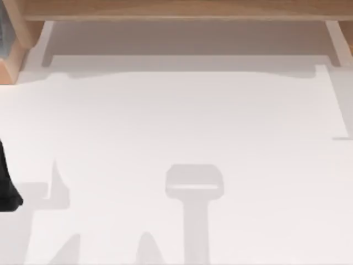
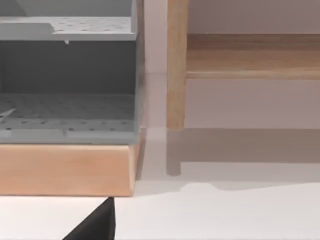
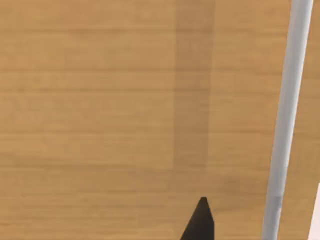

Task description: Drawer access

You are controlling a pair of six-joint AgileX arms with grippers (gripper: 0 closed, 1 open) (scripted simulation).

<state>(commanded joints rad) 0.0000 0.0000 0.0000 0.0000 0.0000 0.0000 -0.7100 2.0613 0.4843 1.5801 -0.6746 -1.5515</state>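
Note:
A light wooden drawer front lies close before my right wrist camera, with a slim grey bar handle running along one side of it. A black part of my right gripper reaches toward the wood, apart from the handle. My left arm sits at the table's left edge. A black part of my left gripper hangs over the white table, short of a wooden base.
A wooden furniture frame spans the back of the white table. At the back left, a grey perforated shelf unit stands on a wooden base, beside a wooden leg. Arm shadows fall across the table's middle and front.

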